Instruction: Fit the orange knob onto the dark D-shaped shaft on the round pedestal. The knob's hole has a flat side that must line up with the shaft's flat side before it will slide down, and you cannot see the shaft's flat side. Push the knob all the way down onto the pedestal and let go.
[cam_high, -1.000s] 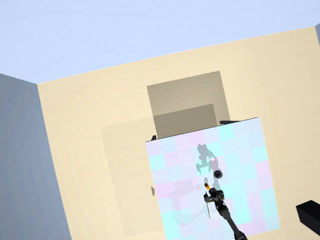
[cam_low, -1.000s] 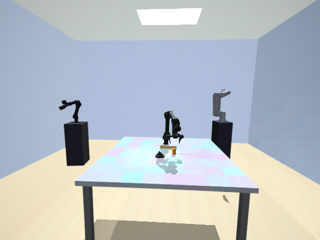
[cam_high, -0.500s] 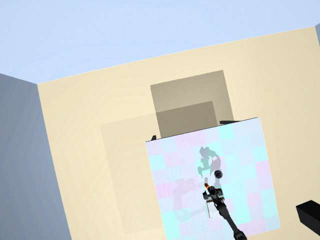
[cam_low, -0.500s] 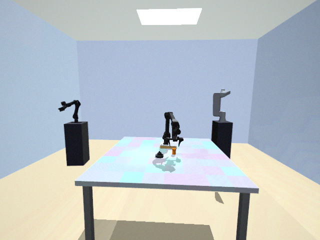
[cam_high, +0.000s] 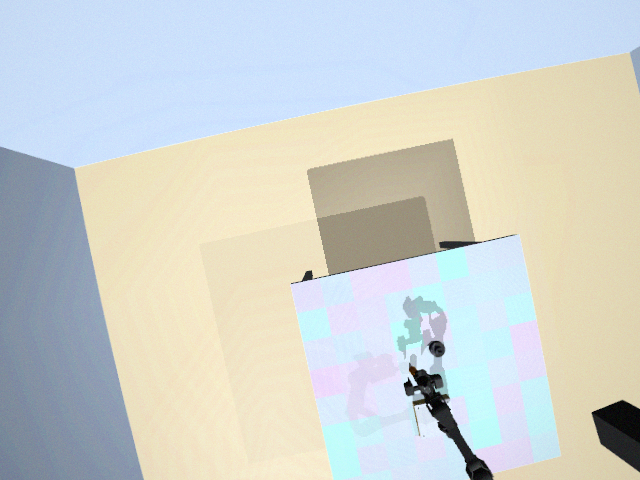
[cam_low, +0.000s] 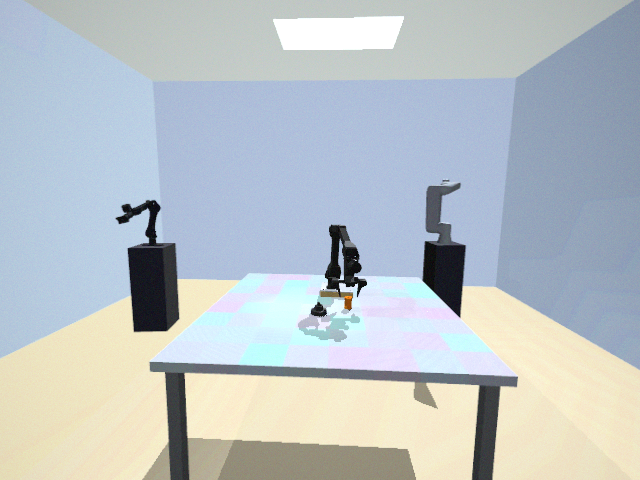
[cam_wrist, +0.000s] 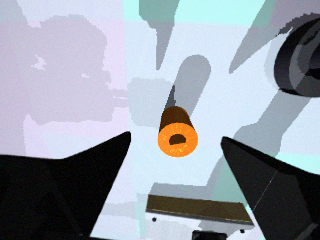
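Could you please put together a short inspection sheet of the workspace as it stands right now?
Surface: table with a pastel checkered top, crossed by shadows.
Job's things: orange knob stands upright on the table, its D-shaped hole facing up; dark shaft on the round pedestal stands apart from it, knob not yet fitted.
Clutter: thin brown plate on the table near the arm.
End effector: open wide, holding nothing, poised above the knob with one finger on either side.
Cables: nothing seen.
Surroundings: two black plinths beside the table, each carrying another arm; ceiling light.
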